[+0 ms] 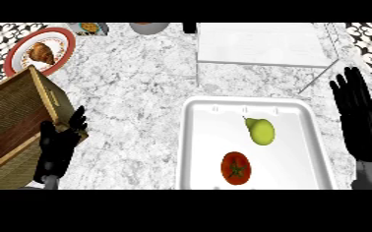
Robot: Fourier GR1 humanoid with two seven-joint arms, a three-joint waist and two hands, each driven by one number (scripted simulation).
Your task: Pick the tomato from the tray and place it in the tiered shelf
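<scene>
Tomato (236,167) near pear (260,130) (white tray (205,150)); perhaps croissant (42,54), far-left.

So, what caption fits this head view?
Tomato and pear lie in the white tray, untouched, between the open left hand and open right hand.

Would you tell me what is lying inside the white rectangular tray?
A round red tomato and a yellow-green pear lie apart on the tray's floor. Nothing covers either; the tray's near edge runs out of view.
</scene>
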